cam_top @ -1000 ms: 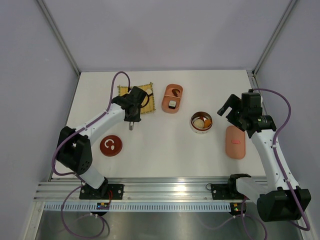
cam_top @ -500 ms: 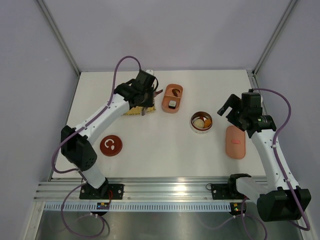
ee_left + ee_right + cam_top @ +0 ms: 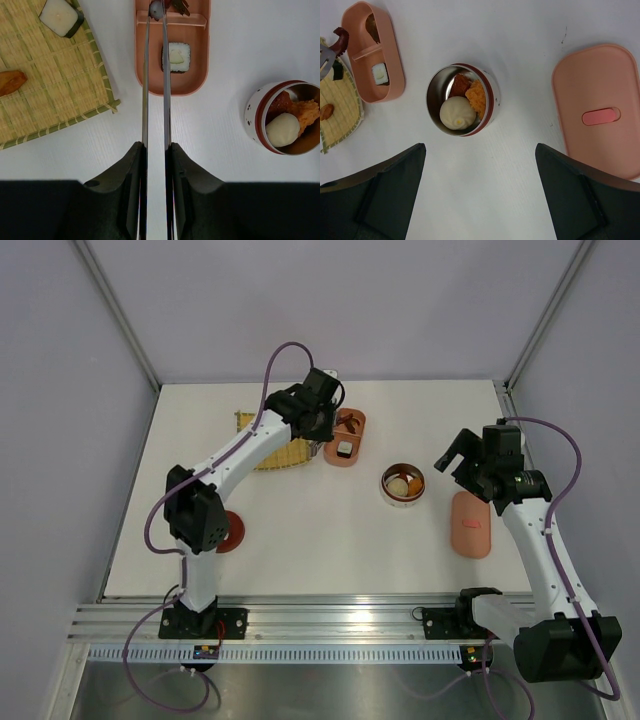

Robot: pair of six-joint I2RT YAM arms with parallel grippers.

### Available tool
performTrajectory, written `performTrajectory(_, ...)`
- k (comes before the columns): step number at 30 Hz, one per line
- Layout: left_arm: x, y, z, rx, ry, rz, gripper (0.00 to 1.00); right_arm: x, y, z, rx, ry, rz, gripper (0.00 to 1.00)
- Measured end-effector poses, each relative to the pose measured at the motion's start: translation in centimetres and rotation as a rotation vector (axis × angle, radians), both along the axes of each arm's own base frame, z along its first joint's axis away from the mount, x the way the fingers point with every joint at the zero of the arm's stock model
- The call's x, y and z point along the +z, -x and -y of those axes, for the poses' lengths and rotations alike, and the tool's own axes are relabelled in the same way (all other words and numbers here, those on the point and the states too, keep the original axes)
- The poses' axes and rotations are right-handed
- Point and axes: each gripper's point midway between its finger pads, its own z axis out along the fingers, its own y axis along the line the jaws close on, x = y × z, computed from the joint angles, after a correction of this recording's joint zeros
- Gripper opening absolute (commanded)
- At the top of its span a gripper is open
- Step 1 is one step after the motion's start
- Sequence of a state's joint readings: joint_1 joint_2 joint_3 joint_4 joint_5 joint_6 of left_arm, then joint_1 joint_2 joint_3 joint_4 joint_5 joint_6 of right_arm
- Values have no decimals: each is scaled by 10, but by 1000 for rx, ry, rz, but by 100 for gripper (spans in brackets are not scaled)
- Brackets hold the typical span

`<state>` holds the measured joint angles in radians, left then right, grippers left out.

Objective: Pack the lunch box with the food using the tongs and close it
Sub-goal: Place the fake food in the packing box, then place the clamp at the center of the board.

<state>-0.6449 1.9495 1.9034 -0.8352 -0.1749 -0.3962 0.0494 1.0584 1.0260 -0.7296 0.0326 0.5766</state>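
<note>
Two food pieces sit on the mat at the left, a white-and-dark block and an orange-brown lump, so packing looks maybe halfway. Next over, the left gripper is squeezed down narrow on the tongs. The tong tips pinch a small reddish-brown bit right over the far compartment of the lunch box, and a sushi roll lies in the near one. Best bet for the drop: get the tips low inside that far section, past the divider, then ease the squeeze gently so the bit doesn't bounce out or land on the roll. Further right, the round pot holds a bun and fried bits. The right gripper hangs near it, jaws wide apart with nothing in them, and the pink lid lies well apart from the box, ready for the close

Hard to tell: the far compartment is cut off at the top of the left wrist view, so whatever dark thing is in there is unclear. From above, the arm covers the tong tips and part of a red disc
</note>
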Motion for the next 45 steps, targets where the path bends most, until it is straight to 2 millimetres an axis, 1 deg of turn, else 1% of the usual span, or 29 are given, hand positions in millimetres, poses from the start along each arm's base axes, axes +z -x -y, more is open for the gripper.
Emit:
performTrajectory(6,-5,-14,10,-3,0,4,13,-5,-1,0,0,1,-19,99)
performTrajectory(9,-13,-18,13,-4,-6,-3,32,-6,-2,0,0,2,-24,100)
performTrajectory(10,-16,-19,13,-4,-12,-9,43,-7,-2,0,0,2,-24,99)
performTrajectory(11,-20,-19,13,-6,-19,-15,45,-7,-2,0,0,2,-24,100)
performTrajectory(13,-24,-19,13,-6,-25,-22,48,-7,-2,0,-1,2,-24,100)
performTrajectory(16,-27,-19,13,-5,-30,-28,49,-7,-2,0,-1,2,-24,99)
performTrajectory(22,-26,-19,13,-5,-29,-25,45,-7,-2,0,-1,2,-24,99)
performTrajectory(25,-17,-15,12,-9,-23,-13,43,-7,-2,0,-2,3,-25,100)
performTrajectory(28,4,-9,12,-16,-5,19,43,-7,-2,0,-2,3,-25,100)
performTrajectory(32,48,6,10,-31,42,89,42,-8,0,1,-2,4,-34,100)
performTrajectory(34,69,17,5,-35,65,122,42,-10,3,2,-6,8,-46,99)
performTrajectory(37,89,32,-6,-34,87,156,42,-12,4,3,-11,14,-55,99)
performTrajectory(39,94,39,-13,-28,87,168,42,-13,6,4,-16,20,-63,100)
performTrajectory(41,92,45,-21,-19,78,168,42,-17,8,5,-19,23,-76,99)
performTrajectory(45,76,54,-35,1,37,145,41,-27,13,5,-19,24,-106,100)
